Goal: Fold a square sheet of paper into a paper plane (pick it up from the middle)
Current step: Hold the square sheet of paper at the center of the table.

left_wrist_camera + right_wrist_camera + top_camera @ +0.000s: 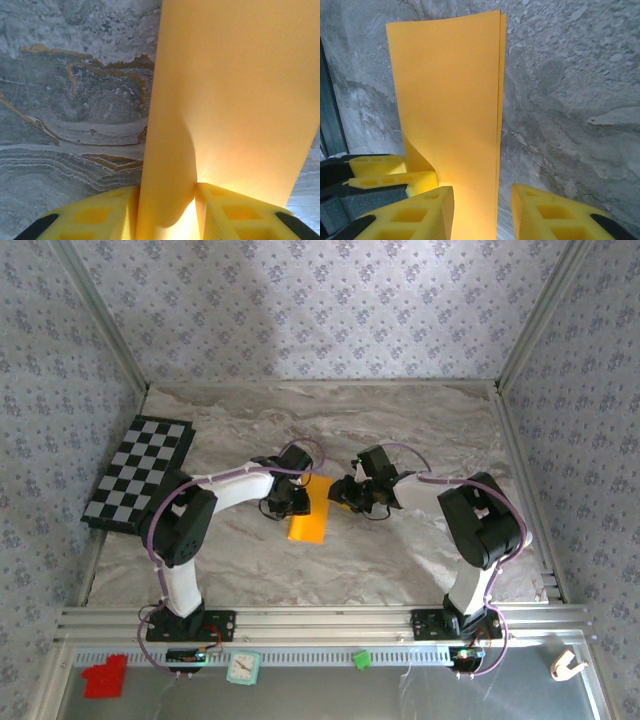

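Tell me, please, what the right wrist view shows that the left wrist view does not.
Right wrist view: two layered edges on the folded orange sheet, and the left end effector pinching its edge. Left wrist view: the sheet bulging between yellow fingers, beside orange veins in the stone pattern. Both: the sheet over the grey marbled table.

No legible text, label, brand, number or sign found on any surface. The small teal-framed item (242, 668) below the front rail is too small to read.
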{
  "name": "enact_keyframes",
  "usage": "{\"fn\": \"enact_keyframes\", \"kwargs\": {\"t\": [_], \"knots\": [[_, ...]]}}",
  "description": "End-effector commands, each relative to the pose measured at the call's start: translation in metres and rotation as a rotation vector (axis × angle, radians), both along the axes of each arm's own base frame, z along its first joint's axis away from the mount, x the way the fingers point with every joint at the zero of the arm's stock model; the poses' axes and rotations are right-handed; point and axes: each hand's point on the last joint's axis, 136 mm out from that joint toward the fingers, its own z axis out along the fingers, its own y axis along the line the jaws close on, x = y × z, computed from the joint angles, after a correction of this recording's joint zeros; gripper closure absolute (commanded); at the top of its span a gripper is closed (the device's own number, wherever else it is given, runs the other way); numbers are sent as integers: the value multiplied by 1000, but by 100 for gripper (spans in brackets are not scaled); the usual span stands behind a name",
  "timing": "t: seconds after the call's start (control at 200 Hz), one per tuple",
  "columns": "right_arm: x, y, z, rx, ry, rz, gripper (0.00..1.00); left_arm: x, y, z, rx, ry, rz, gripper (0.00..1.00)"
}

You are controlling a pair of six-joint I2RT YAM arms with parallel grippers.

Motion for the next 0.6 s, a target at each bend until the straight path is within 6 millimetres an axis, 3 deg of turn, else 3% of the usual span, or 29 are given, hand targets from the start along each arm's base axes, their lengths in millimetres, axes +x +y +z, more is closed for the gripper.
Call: {"fn": "enact_keyframes", "kwargs": {"t": [0.0,0.595], "knots": [[0,9,2,14,-8,29,66,-12,9,-23,50,75,-6,64],[2,16,2,19,-13,44,68,-13,5,-24,33,71,-49,64]]}}
